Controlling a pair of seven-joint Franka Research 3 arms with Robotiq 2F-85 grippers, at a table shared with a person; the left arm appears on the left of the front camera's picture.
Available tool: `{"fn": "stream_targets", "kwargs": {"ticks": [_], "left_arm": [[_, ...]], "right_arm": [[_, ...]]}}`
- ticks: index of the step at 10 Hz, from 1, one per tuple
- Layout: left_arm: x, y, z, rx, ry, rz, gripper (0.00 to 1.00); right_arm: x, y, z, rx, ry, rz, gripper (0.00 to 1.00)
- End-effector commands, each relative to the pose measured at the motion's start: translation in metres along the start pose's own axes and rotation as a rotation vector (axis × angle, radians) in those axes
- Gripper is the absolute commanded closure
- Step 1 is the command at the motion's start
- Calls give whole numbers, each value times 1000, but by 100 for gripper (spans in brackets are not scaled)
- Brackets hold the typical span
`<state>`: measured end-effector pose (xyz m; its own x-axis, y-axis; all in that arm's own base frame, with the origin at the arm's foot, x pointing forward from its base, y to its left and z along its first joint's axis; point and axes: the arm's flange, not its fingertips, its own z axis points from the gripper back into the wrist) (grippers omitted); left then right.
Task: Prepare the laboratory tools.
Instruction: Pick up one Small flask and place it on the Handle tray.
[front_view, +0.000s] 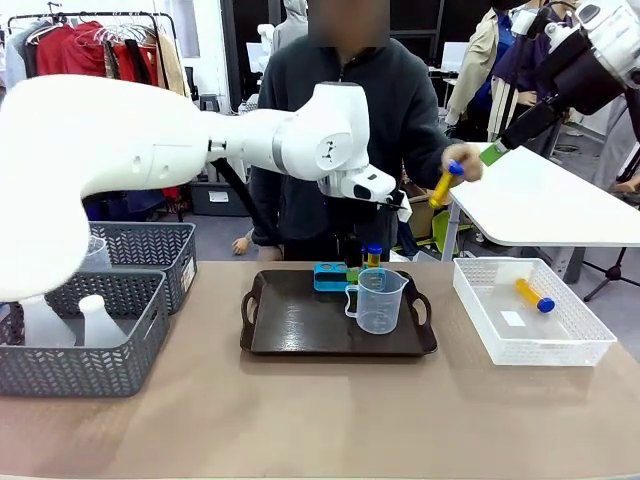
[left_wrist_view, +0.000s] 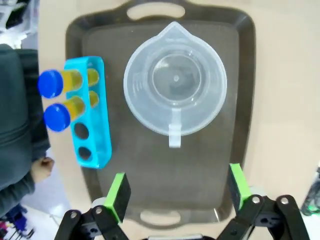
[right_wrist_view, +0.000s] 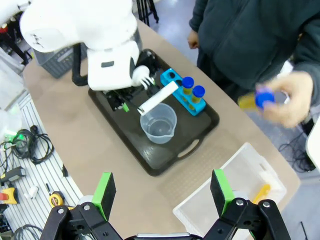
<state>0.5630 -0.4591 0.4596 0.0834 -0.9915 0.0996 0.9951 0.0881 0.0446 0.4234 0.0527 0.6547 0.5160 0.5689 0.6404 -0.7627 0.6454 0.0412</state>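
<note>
left end effector (left_wrist_view: 177, 172) spread; beaker (left_wrist_view: 175, 82) handle points toward it

I can read no text, brand or number from here. The clear measuring beaker (left_wrist_view: 175, 82) just beyond my left fingers (left_wrist_view: 118, 195) shows no legible scale, and the white label (front_view: 512, 319) in the clear bin (front_view: 468, 295) looks blank at this size.
</note>
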Motion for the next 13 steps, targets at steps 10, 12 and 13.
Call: {"fn": "stream_targets", "kwargs": {"ticks": [10, 12, 13], "left_arm": [[-154, -54, 164, 268, 10, 461, 0], [-182, -61, 182, 315, 15, 599, 0], [-191, -64, 187, 328, 12, 646, 0]], "right_arm": [[1, -1, 1, 10, -12, 10, 0], [1, -1, 1, 10, -12, 10, 0], [1, -1, 1, 10, -12, 10, 0]]}}
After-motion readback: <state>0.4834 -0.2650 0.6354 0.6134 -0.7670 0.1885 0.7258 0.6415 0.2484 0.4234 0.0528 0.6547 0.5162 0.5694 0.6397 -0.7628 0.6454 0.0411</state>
